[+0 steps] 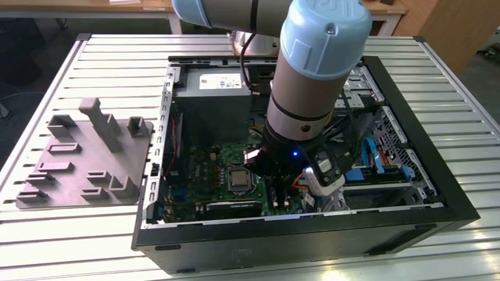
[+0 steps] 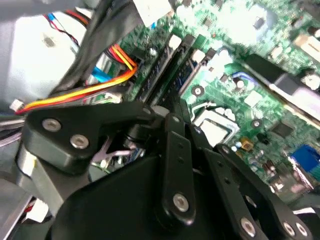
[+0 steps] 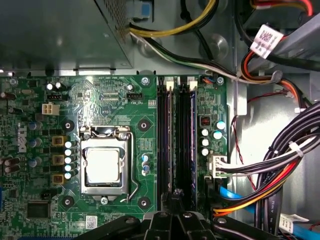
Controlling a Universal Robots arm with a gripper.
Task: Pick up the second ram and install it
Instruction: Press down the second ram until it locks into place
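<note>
Black gripper (image 3: pixel 176 197) linkage sits closest in both wrist views. Its bolted arms draw in to one narrow tip (image 2: pixel 170 117), so the jaws stand pressed together (whether anything thin is pinched between them cannot be told).

That tip hangs directly over the ram slots (image 3: pixel 176 135), at the end of the slots where orange and yellow cables (image 3: pixel 250 200) come in. The slots are four long black channels running side by side just beside the processor socket (image 3: pixel 103 165). A ram stick (image 3: pixel 189 135), dark with a bluish edge, appears to stand in the slot farthest from the socket. The slot nearest the socket is too dark to tell if it is filled.

The socket itself is a bare silver square under a metal frame on the green motherboard (image 3: pixel 115 100). Beyond the socket, past the far end of the slots, lies the grey power supply (image 3: pixel 60 30), with a bundle of yellow and black wires leaving it.

In the exterior view the arm (image 1: pixel 312 76) reaches steeply down into the open computer case (image 1: pixel 312 240) and ends just to the exterior view's right of the socket (image 1: pixel 238 178), hiding part of the slots. Well apart from the socket, outside the case on the exterior view's left, a grey fixture block (image 1: pixel 86 158) with upright posts rests on the slatted table (image 1: pixel 78 246).
</note>
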